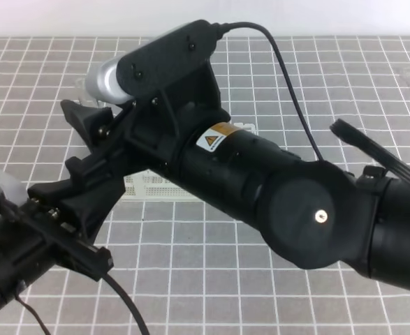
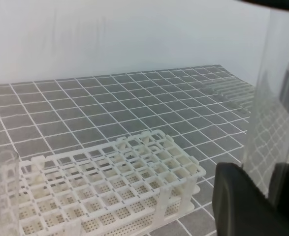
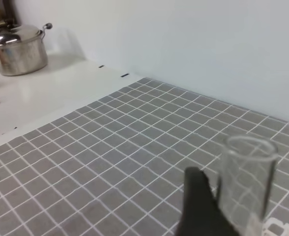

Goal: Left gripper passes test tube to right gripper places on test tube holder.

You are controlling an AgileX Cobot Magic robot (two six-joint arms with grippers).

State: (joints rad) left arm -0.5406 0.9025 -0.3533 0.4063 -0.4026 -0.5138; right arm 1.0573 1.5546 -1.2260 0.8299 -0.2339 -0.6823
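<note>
In the right wrist view the clear test tube [image 3: 246, 183] stands upright between the fingers of my right gripper [image 3: 247, 211]. One black finger [image 3: 199, 206] is just left of the tube and the other is at the frame's right edge; the jaws are open, with small gaps on both sides. My left gripper [image 2: 274, 196] is shut on the tube [image 2: 272, 98], which fills the right of the left wrist view. In the high view the right gripper [image 1: 72, 139] reaches across to the left gripper [image 1: 30, 206] at the lower left. The white test tube holder [image 2: 110, 182] lies on the gridded mat, mostly hidden under the right arm [image 1: 156, 187].
Another clear tube [image 2: 9, 191] stands in the holder's near-left corner. A clear plastic rack [image 2: 233, 88] lies at the mat's far right. A steel pot [image 3: 18, 49] sits on a white counter beyond the mat. The right arm's thick black body [image 1: 295, 202] spans the middle.
</note>
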